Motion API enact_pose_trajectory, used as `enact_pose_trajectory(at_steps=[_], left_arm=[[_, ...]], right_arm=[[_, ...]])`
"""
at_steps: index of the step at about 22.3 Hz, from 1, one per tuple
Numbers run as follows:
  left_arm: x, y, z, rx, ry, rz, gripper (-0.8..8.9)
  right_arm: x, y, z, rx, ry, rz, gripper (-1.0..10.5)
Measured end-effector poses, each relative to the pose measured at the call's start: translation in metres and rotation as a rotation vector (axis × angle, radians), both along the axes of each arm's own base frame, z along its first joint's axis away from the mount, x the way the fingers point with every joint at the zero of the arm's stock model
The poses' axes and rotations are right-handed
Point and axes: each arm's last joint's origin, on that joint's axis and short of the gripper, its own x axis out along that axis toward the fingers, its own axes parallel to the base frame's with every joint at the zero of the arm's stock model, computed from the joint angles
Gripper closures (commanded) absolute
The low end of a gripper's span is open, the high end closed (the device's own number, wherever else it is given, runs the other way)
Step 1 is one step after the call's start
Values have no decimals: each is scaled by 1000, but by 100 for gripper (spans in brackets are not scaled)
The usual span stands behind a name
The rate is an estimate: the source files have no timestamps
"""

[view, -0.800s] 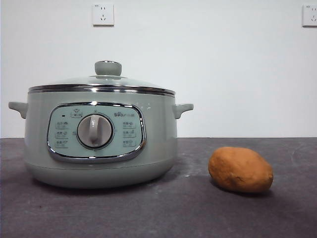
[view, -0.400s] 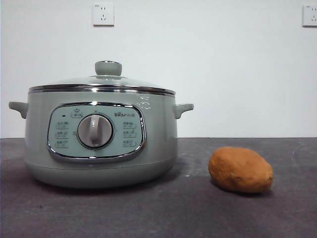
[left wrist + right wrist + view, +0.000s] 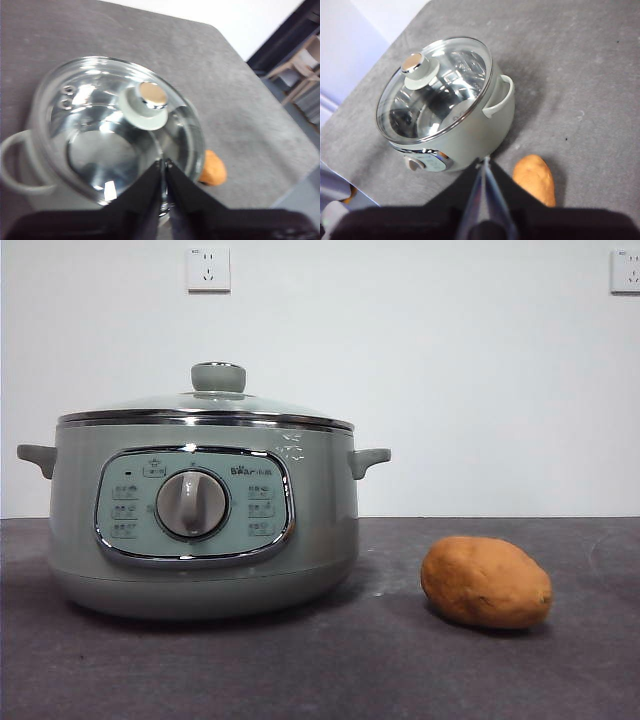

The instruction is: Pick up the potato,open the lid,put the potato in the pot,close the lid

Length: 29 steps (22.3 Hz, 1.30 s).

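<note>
The sage-green pot (image 3: pixel 205 520) stands on the dark table, left of centre, with the glass lid (image 3: pixel 205 406) closed on it and its knob (image 3: pixel 218 377) on top. The orange-brown potato (image 3: pixel 486 582) lies on the table to the pot's right, apart from it. My left gripper (image 3: pixel 164 162) is shut and empty, high above the lid (image 3: pixel 117 127); the potato (image 3: pixel 213 169) shows beyond the pot. My right gripper (image 3: pixel 485 161) is shut and empty, high above the table between the pot (image 3: pixel 447 107) and the potato (image 3: pixel 535 178). No gripper shows in the front view.
A white wall with two sockets (image 3: pixel 208 269) stands behind the table. The table's edge (image 3: pixel 260 85) and furniture beyond it show in the left wrist view. The dark tabletop (image 3: pixel 570 75) spreads around the pot.
</note>
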Motion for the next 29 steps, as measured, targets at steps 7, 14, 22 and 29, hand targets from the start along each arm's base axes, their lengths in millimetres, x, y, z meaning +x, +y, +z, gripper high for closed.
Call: enact_pose_trajectory(at_steps=[7,14,22,29], left_arm=[[5,-1,4,-10,-39,-25,467],[4,-5,19,-11,-108,-53,467],[-2,-23,33,-8,-146,-127,468],[-7,-40,32,20,-146,-168,468]], right_arm=[[15,3,-11,-26,90,6,380],[34,38,-26,-162,163,44,382],[66,102,-76,-511,255,37,383],[100,127,-123,-568,290,72,384]])
